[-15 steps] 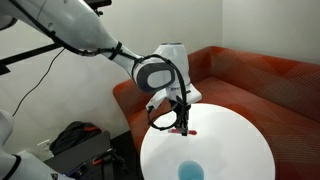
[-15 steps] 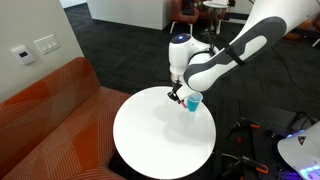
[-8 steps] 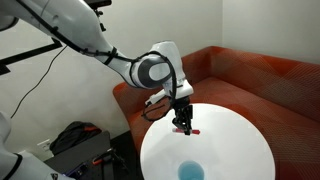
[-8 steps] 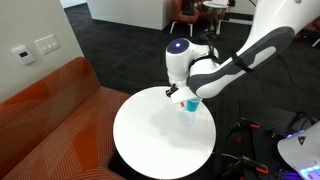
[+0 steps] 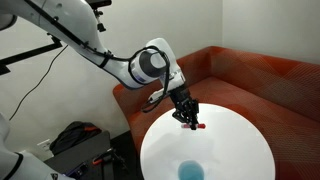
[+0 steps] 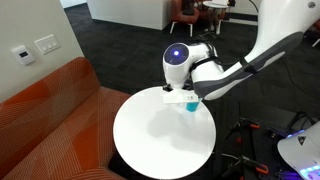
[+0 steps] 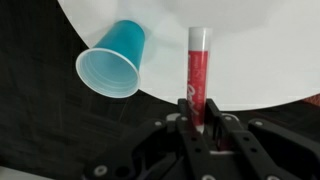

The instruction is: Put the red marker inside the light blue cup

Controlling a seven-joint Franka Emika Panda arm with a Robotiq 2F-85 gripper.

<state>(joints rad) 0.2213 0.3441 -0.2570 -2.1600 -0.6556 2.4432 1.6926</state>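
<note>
My gripper (image 7: 200,115) is shut on the red marker (image 7: 197,65), which sticks out straight from between the fingers, pale end away from me. The light blue cup (image 7: 112,62) stands upright and open on the round white table (image 7: 260,50), to the left of the marker in the wrist view. In an exterior view the gripper (image 5: 189,117) holds the marker (image 5: 197,126) well above the table, and the cup (image 5: 190,171) stands near the front edge. In an exterior view the cup (image 6: 191,104) shows partly behind the gripper (image 6: 178,94).
An orange-red sofa (image 5: 260,80) curves round the table's far side and also shows in an exterior view (image 6: 50,110). A black bag (image 5: 75,140) lies on the floor beside the table. The table top (image 6: 150,140) is ringed by dark carpet.
My gripper has risen a little with the marker in it and has tilted. The cup has not moved.
</note>
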